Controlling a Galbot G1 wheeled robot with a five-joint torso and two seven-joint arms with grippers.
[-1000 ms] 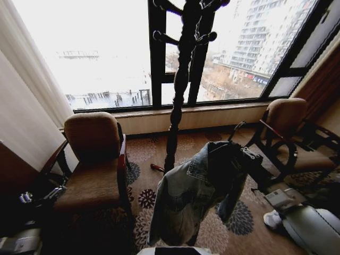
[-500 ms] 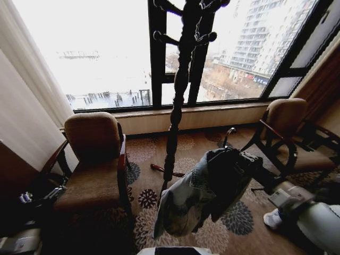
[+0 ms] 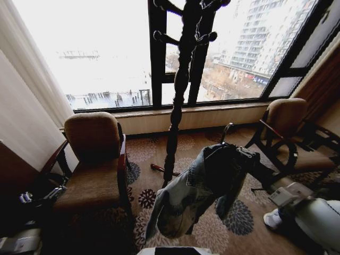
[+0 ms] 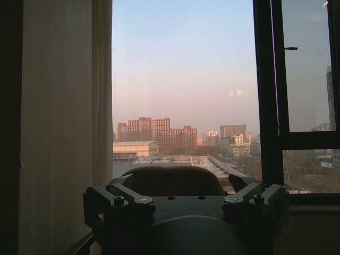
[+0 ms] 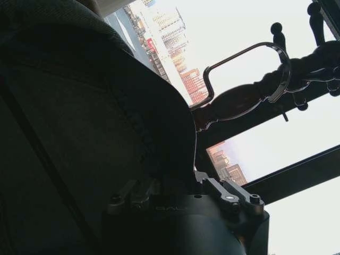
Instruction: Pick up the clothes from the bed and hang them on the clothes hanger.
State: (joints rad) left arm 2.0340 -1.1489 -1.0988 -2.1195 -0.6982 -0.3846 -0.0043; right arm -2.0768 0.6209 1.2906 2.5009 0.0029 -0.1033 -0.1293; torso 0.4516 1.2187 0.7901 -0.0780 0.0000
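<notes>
The clothes, a faded denim jacket (image 3: 194, 188), hang in the air over the carpet, draped on the clothes hanger, whose hook (image 3: 227, 130) sticks up beside the collar. My right gripper (image 3: 249, 155) holds the bundle at its top right, shut on it. In the right wrist view the dark jacket fabric (image 5: 79, 122) covers the fingers, and the hanger's hook (image 5: 249, 66) loops in front of the coat stand's pegs. The left gripper (image 3: 26, 197) stays parked low at the left, pointing at the window. The bed is out of view.
A tall dark wooden coat stand (image 3: 178, 90) rises just left of the jacket, its pegs (image 3: 185, 37) overhead. A brown armchair (image 3: 93, 159) sits at the left, another (image 3: 287, 133) at the right. Behind them runs the window (image 3: 106, 53); a curtain (image 3: 26, 117) hangs at the far left.
The jacket swayed: half a second ago its lower part was bunched higher, now it hangs longer to the left. The hook shifted slightly toward the stand.
</notes>
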